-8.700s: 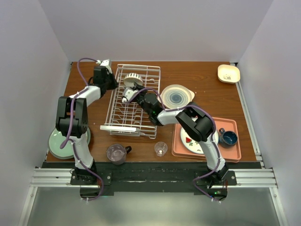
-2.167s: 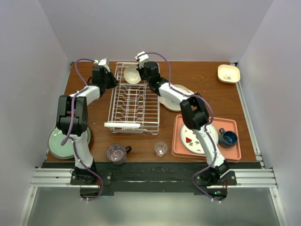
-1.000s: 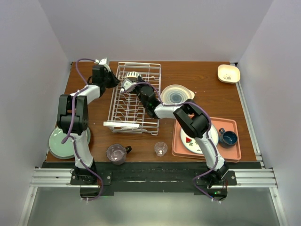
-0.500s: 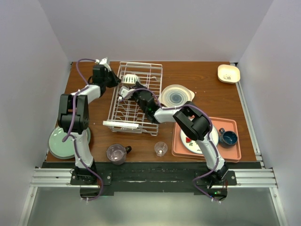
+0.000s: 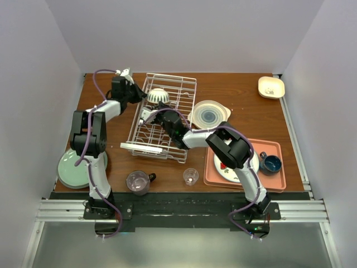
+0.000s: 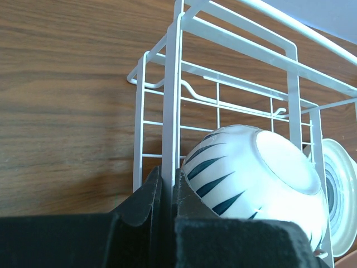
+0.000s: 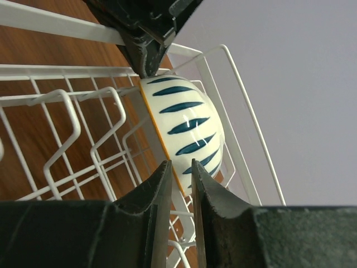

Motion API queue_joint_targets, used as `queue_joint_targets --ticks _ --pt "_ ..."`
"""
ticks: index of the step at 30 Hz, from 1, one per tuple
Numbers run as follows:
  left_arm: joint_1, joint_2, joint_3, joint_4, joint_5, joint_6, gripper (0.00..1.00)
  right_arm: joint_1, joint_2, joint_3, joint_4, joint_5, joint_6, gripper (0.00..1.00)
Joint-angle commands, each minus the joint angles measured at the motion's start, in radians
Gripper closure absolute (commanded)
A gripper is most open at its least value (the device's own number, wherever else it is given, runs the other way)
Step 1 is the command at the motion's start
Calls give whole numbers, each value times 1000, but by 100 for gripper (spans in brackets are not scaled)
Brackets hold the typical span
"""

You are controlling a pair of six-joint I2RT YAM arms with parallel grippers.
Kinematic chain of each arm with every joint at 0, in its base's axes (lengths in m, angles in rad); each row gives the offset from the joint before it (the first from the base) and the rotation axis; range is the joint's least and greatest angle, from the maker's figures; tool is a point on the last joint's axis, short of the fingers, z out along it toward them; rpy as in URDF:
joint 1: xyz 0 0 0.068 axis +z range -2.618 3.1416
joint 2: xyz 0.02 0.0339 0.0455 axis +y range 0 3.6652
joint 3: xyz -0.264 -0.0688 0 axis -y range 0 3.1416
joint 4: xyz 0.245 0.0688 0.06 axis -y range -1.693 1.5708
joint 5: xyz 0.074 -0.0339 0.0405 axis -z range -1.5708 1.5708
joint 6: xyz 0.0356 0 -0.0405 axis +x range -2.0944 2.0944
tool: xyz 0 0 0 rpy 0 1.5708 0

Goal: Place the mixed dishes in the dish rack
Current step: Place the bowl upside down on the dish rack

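One rack [image 5: 144,148], one bowl [image 5: 158,96], one glass [image 5: 191,176], one tray [image 5: 276,182].

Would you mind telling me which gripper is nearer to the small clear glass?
Right. The right gripper hovers over the dish rack, beyond the small clear glass; the left gripper grips the rack's far left rim, farther away.

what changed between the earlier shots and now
The right gripper held the bowl at the far end of the rack, left it tipped in the rack, and its jaws have just parted from the rim. The rack's far end swung right. The left gripper stays clamped on the rack's corner wire; the green plate, cup, glass and tray have not moved.
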Motion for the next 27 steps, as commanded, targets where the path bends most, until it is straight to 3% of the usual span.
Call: queue_joint_targets --ticks 1,12,15,21,27 --pt "2 109 -18 -17 -19 -142 100 48 -60 -55 30 7 15 71" --pt "4 110 -21 -15 -23 -141 100 25 -138 -106 25 51 150 38" --pt "4 110 -23 -17 -25 -139 100 0 -178 -94 -49 24 227 31" --pt "6 106 -29 -20 -25 -124 100 -55 -250 -40 -273 -88 377 22" --pt "7 89 -35 -20 -22 -115 100 -124 -286 32 -385 -141 563 19"
